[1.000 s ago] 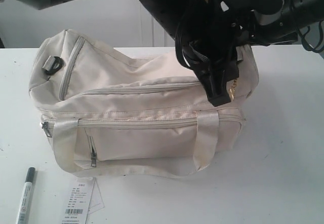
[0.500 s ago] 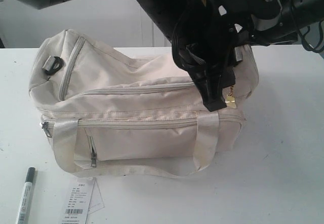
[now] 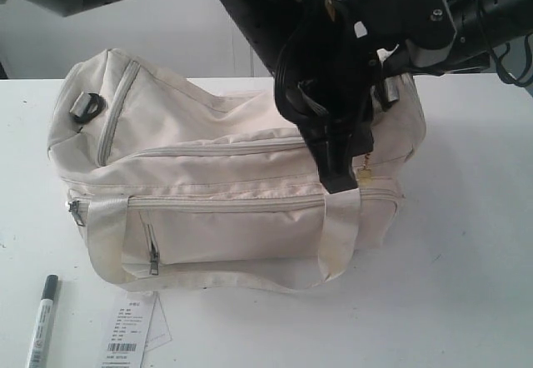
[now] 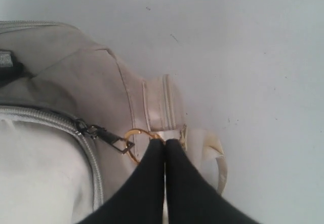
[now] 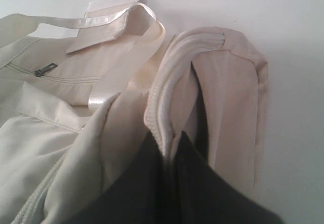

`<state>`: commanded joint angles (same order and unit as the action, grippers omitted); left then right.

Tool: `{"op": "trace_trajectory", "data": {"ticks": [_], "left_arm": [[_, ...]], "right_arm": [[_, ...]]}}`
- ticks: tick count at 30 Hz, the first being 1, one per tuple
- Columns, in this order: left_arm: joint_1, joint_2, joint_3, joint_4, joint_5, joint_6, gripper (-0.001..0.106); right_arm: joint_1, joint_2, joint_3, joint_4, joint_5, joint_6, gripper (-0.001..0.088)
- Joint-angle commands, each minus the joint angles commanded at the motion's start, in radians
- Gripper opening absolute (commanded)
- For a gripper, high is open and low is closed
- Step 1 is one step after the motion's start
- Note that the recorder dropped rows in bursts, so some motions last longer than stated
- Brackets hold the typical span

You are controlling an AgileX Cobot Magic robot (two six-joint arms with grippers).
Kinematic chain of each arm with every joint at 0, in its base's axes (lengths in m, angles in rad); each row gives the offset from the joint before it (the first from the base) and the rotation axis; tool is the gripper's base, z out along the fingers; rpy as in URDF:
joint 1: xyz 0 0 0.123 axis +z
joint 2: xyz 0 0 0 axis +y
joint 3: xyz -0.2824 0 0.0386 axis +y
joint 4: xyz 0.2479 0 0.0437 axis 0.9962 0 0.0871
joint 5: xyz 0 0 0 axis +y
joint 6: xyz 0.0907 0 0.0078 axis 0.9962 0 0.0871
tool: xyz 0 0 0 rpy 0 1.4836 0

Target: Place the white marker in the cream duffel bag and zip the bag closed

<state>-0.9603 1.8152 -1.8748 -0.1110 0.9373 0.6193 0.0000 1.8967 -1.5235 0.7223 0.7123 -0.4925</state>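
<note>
The cream duffel bag (image 3: pixel 208 193) is sitting on its base across the middle of the white table (image 3: pixel 466 260), with its front pocket facing the exterior camera and 1 looped strap handle (image 3: pixel 340 235) hanging down the front. The top zipper (image 3: pixel 216 147) is looking closed along the stretch you can see.

The white marker (image 3: pixel 42 322) is lying flat on the table outside the bag, near the front left corner of the exterior view, its black cap pointing away from the camera. Just beside it, the white paper tag (image 3: pixel 132 333) with the barcode is lying flat too.

Your left gripper (image 4: pixel 164 142) is reaching down onto the right end of the bag's top. Its 2 black fingers are pressing together, and they are pinching the edge of a gold ring (image 4: pixel 134 139), which a dark metal zipper pull (image 4: pixel 104 134) is hooking into.

Your right gripper (image 5: pixel 171 135) is working at the same right end of the bag. Its fingers are squeezing together on a raised fold of the cream fabric, pinching it upward.
</note>
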Motion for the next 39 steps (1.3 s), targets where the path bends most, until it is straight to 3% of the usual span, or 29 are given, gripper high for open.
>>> {"op": "trace_trajectory", "data": {"ticks": [22,26,31,33,39], "left_arm": [[0.000,-0.024,0.000,0.053,0.033,-0.039,0.000],[0.000,-0.024,0.000,0.054,-0.017,-0.044,0.000],[0.000,-0.024,0.000,0.056,-0.036,-0.044,0.000],[0.000,-0.024,0.000,0.060,-0.031,-0.048,0.000],[0.000,-0.024,0.000,0.089,-0.028,-0.083,0.000]], "right_arm": [[0.000,0.000,0.000,0.002,0.012,0.000,0.0019],[0.000,0.000,0.000,0.004,0.027,0.000,0.0150],[0.000,-0.002,-0.006,0.004,0.038,0.002,0.0434],[0.000,-0.007,-0.016,0.004,0.051,0.009,0.0504],[0.000,-0.076,-0.027,-0.036,0.050,0.051,0.0530]]}}
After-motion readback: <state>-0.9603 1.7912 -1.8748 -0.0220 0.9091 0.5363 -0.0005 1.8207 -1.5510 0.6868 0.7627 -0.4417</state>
